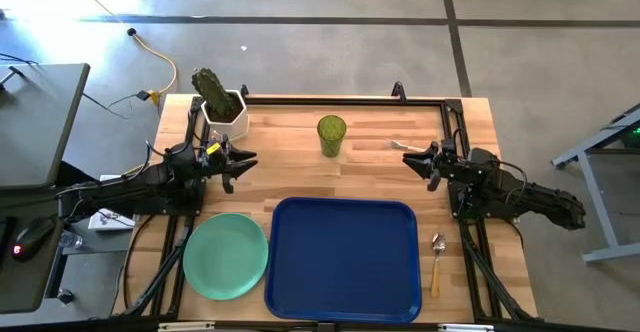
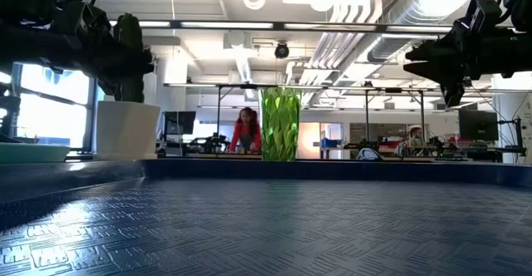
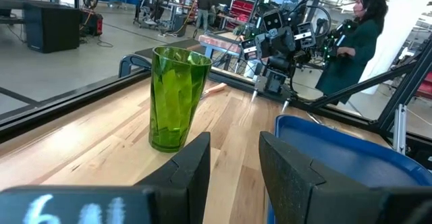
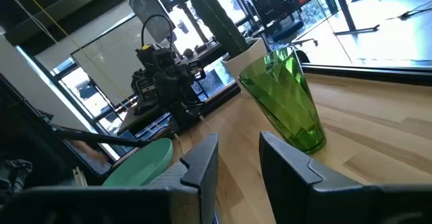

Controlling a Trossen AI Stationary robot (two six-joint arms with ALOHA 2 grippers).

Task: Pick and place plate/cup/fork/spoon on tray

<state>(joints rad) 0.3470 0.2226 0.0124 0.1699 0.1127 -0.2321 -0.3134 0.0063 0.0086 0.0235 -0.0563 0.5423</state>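
Note:
The olive-green cup (image 1: 332, 135) stands upright on its base at the far middle of the table; it also shows in the low view (image 2: 280, 124). The mint-green plate (image 1: 226, 255) lies flat at the near left, beside the dark blue tray (image 1: 343, 260). The spoon (image 1: 437, 262) lies on the table right of the tray. The fork's tines (image 1: 397, 146) show just beyond my right gripper; its orange handle shows in the left wrist view (image 3: 214, 88). My left gripper (image 1: 240, 162) hovers open left of the cup. My right gripper (image 1: 412, 159) hovers open right of the cup. Both are empty.
A cactus in a white pot (image 1: 215, 94) stands at the far left corner, just behind my left arm. A black frame rail (image 1: 330, 100) runs along the table's far edge. People show in the room beyond, among them one in the left wrist view (image 3: 358, 35).

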